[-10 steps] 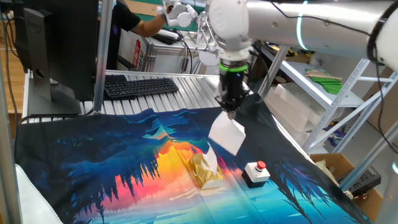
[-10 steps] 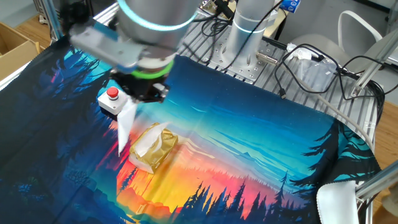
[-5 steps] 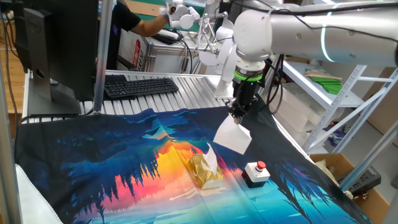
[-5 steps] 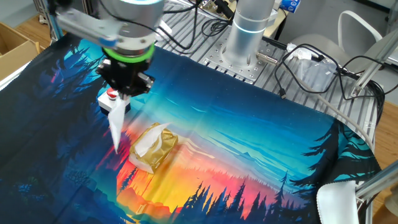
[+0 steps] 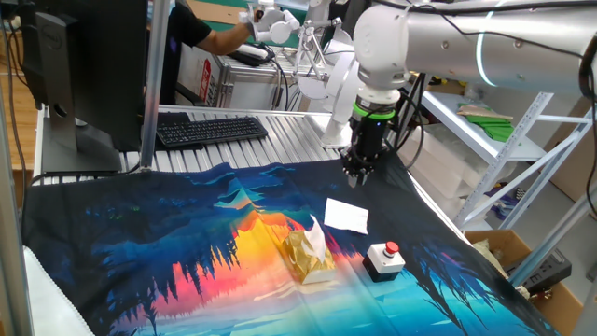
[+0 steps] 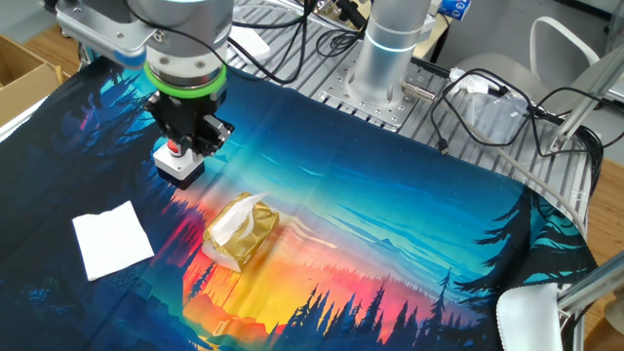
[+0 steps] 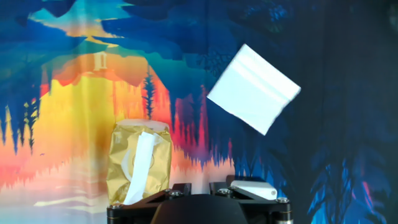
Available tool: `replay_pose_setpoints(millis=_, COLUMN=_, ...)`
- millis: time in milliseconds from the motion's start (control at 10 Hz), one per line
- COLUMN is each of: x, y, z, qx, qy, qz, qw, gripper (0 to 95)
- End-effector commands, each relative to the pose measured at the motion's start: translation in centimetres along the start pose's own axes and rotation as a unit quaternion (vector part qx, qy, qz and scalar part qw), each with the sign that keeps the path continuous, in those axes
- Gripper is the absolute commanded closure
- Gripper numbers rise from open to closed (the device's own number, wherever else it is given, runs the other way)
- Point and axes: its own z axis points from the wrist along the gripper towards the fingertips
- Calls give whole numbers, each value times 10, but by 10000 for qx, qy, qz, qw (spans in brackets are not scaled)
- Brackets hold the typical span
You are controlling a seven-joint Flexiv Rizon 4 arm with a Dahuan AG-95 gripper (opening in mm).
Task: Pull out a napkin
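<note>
napkin: small flat white tissue sheet (image 6: 113,240) lies loose on the table (image 6: 409,214), near the shiny gold tissue pack (image 6: 240,231), apart from it.
pincer (image 5: 358,174): hangs above the cloth, holds nothing; jaw gap unclear, cannot tell.
pack: next sheet (image 7: 138,167) sticks out of slot.
task: looks finished.

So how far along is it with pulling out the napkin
Looks essentially done: the napkin lies flat on the cloth, clear of the gold tissue pack. Nothing is in hand; the gripper hangs above with nothing between its fingers. Another tissue pokes from the pack. All that seems left is retracting.
</note>
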Motion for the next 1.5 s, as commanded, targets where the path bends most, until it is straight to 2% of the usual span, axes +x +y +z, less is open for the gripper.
replay_pose_setpoints(millis=100, x=-1, y=7, z=0, qx=96, qy=-4, qz=-358, qw=9993, gripper=570)
replay_pose_setpoints(millis=200, x=0, y=10, z=-1, qx=89, qy=-5, qz=-300, qw=9995, gripper=380)
replay_pose_setpoints(millis=500, x=0, y=11, z=-1, qx=-76, qy=-25, qz=-472, qw=9989, gripper=380)
replay_pose_setpoints(millis=700, x=0, y=11, z=-1, qx=-104, qy=-30, qz=-639, qw=9979, gripper=380)
replay_pose_setpoints(millis=1000, x=0, y=11, z=-1, qx=-51, qy=-13, qz=-781, qw=9969, gripper=380)
replay_pose_setpoints(millis=1200, x=0, y=11, z=-1, qx=68, qy=47, qz=-824, qw=9966, gripper=380)
replay_pose_setpoints(millis=1500, x=0, y=11, z=-1, qx=106, qy=76, qz=-823, qw=9965, gripper=380)
